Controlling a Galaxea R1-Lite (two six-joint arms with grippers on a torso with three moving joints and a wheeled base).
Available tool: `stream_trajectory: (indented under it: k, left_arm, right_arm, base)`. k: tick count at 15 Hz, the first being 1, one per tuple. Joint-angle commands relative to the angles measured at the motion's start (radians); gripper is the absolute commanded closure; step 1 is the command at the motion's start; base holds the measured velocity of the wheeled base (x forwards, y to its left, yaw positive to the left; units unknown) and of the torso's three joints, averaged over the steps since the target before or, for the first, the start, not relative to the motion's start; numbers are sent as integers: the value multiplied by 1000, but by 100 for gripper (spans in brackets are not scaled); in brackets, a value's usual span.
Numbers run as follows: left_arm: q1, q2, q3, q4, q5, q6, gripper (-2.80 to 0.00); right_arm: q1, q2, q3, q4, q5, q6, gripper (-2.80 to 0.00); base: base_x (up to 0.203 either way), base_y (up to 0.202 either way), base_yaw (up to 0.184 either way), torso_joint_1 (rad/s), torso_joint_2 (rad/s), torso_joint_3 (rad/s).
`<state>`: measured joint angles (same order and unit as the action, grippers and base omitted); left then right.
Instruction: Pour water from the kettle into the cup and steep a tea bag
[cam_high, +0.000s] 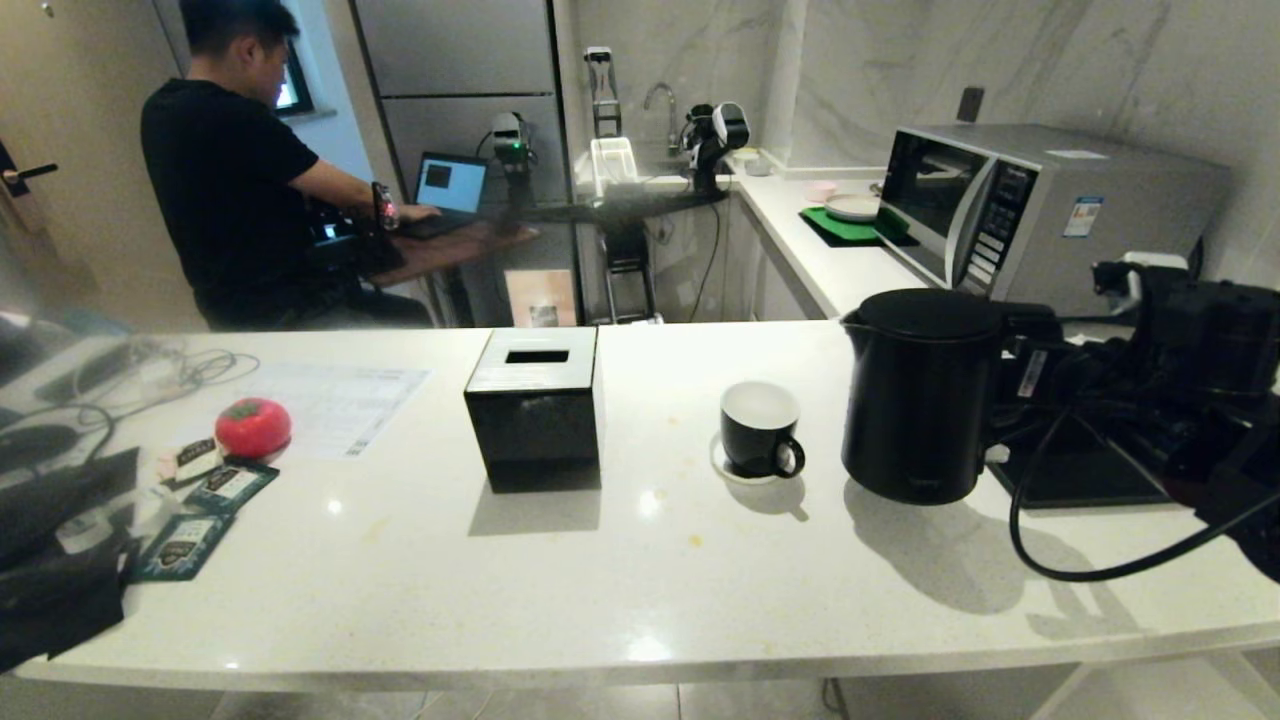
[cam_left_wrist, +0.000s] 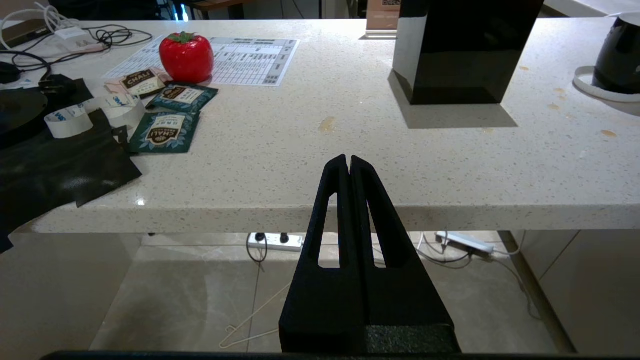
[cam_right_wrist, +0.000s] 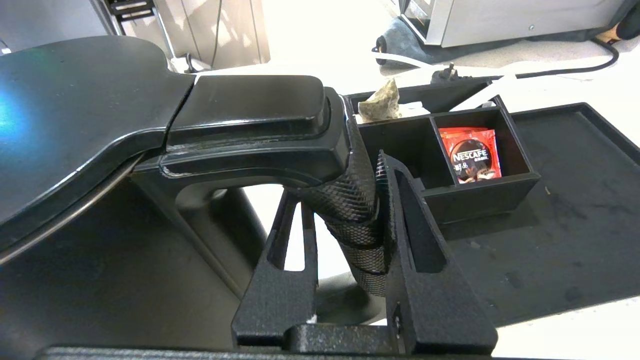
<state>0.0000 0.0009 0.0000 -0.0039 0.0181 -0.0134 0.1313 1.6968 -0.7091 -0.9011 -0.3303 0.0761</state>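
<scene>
White speckled counter (cam_high: 640, 560) runs across this kitchen, with a microwave (cam_high: 1010, 215) behind it at about 2 o'clock and a person at a laptop far off at 11. Near the counter's middle, the kettle (cam_high: 920, 395) is held upright in the air, the cup (cam_high: 760, 430) on its saucer (cam_high: 735, 470) just beside it at the kettle's 9 o'clock, spout facing that way.

At the kettle's 3 o'clock, the right gripper (cam_right_wrist: 350, 200) has its 2 fingers closed around the textured handle (cam_right_wrist: 355, 220), high under the lid. Pouring well probably means moving across first, keeping the body level, then tipping slowly over the cup; a grip this high may let the jug swing.

Down at the counter's near edge hangs the left gripper (cam_left_wrist: 348, 162), pinched closed and empty, with tea sachets (cam_left_wrist: 165, 131) at its 10 o'clock.
</scene>
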Motion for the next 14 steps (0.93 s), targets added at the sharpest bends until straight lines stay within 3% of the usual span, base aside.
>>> stream_trajectory:
  k: [1, 14]
  left_arm:
    - [0, 1, 0, -1, 0, 0, 0]
    - [0, 1, 0, -1, 0, 0, 0]
  right_arm:
    - [1, 4, -1, -4, -3, -20, 0]
    - [6, 14, -86, 58, 2, -179, 0]
  base:
    - [0, 0, 0, 0, 0, 0]
    - [0, 0, 0, 0, 0, 0]
